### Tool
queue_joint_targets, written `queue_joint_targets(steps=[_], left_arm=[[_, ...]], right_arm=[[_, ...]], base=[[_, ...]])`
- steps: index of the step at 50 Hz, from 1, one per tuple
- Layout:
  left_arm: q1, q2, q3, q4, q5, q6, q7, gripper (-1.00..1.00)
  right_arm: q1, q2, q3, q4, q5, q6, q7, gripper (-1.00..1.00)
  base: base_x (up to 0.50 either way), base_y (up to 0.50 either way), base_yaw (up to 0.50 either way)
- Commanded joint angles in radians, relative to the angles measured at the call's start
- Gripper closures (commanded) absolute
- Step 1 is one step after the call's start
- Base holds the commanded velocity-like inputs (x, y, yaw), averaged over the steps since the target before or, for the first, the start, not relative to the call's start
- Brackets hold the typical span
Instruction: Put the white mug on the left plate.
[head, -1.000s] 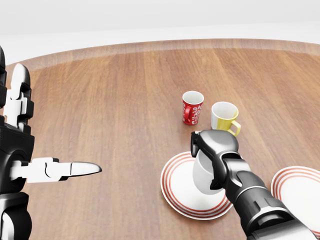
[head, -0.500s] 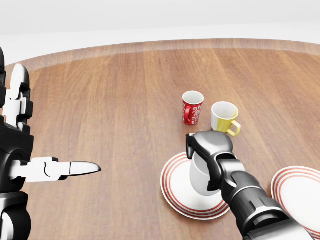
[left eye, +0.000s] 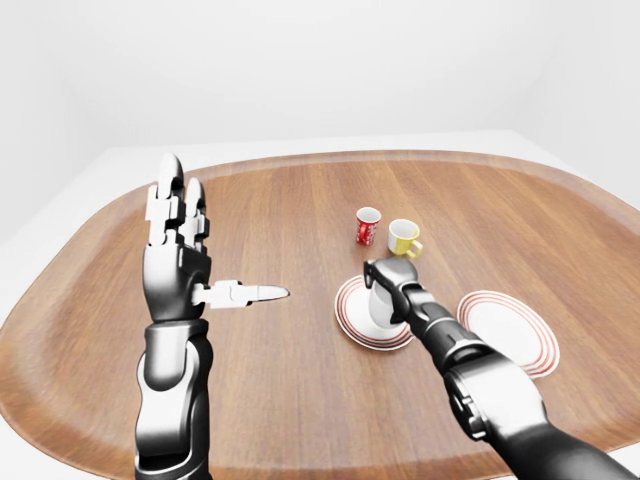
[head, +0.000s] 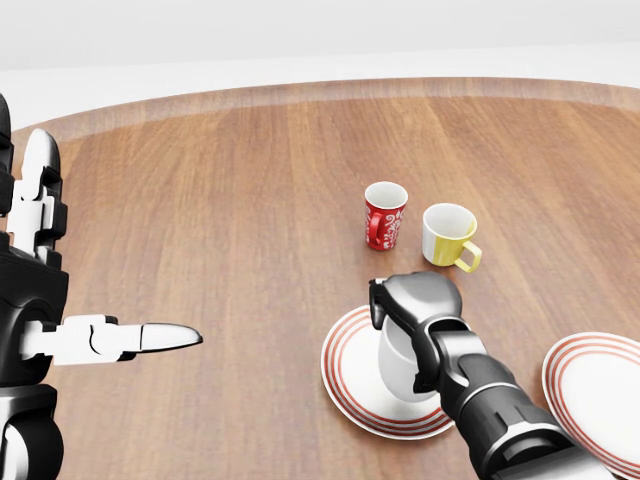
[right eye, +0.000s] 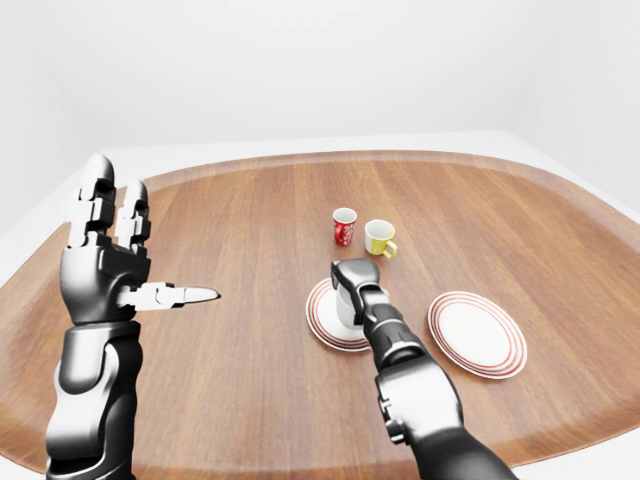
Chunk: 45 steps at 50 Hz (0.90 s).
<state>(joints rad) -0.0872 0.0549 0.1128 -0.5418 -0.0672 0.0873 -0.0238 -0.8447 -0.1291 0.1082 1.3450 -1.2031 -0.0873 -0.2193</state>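
The white mug (head: 397, 368) stands upright on the left plate (head: 350, 385), a white plate with red rings, low in the head view. My right hand (head: 412, 300) is closed over the mug's top, fingers wrapped around it. My left hand (head: 60, 300) is open at the left edge, fingers spread, thumb pointing right, away from everything. The mug's handle is hidden by the hand.
A red patterned mug (head: 384, 214) and a yellow mug (head: 448, 235) stand just above the left plate. A second ringed plate (head: 600, 385) lies at the right edge. All rest on a large round wooden table (head: 220, 200).
My right hand with the white mug has moved a little left and down onto the left plate. The left hand has not moved.
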Motion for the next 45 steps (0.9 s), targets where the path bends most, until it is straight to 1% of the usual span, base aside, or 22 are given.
queue_joint_targets(steps=[1,25,28,30,31,33,34,35,45], left_arm=[[0.002,-0.001,-0.002,-0.001,0.001,0.000,0.001,-1.00],[0.002,0.000,0.001,0.004,0.001,0.000,-0.001,-1.00],[0.003,0.000,0.002,0.012,0.002,0.000,-0.001,-1.00],[0.002,0.000,0.001,0.008,0.002,0.000,0.000,-1.00],[0.003,0.000,0.000,0.008,0.003,0.000,0.000,-1.00],[0.002,0.000,0.002,0.008,0.002,0.000,0.000,-1.00],[0.001,0.000,0.002,0.008,0.002,0.000,0.000,-1.00],[0.000,0.001,0.003,0.008,0.002,0.000,0.001,-1.00],[-0.005,0.005,0.011,0.011,-0.003,0.000,0.001,-1.00]], right_arm=[[0.005,0.000,-0.002,0.003,0.015,0.000,-0.023,1.00],[0.004,-0.002,-0.001,0.003,0.008,0.000,-0.025,1.00],[0.011,-0.002,0.000,0.005,0.005,0.000,-0.028,0.95],[0.011,-0.003,-0.001,0.004,0.004,0.000,-0.027,0.76],[0.011,-0.004,0.000,0.004,0.003,0.000,-0.024,0.53],[0.013,-0.005,0.001,0.005,0.001,0.000,-0.024,0.39],[0.015,-0.004,0.001,0.005,0.000,0.000,-0.021,0.10],[0.024,-0.003,0.004,0.006,-0.004,0.000,-0.017,-1.00],[0.049,-0.004,0.012,0.004,-0.022,0.000,0.026,-1.00]], base=[[0.00,0.00,0.00],[0.00,0.00,0.00],[0.00,0.00,0.00],[0.00,0.00,0.00],[0.00,0.00,0.00],[0.00,0.00,0.00],[0.00,0.00,0.00],[0.00,0.00,0.00],[0.00,0.00,0.00]])
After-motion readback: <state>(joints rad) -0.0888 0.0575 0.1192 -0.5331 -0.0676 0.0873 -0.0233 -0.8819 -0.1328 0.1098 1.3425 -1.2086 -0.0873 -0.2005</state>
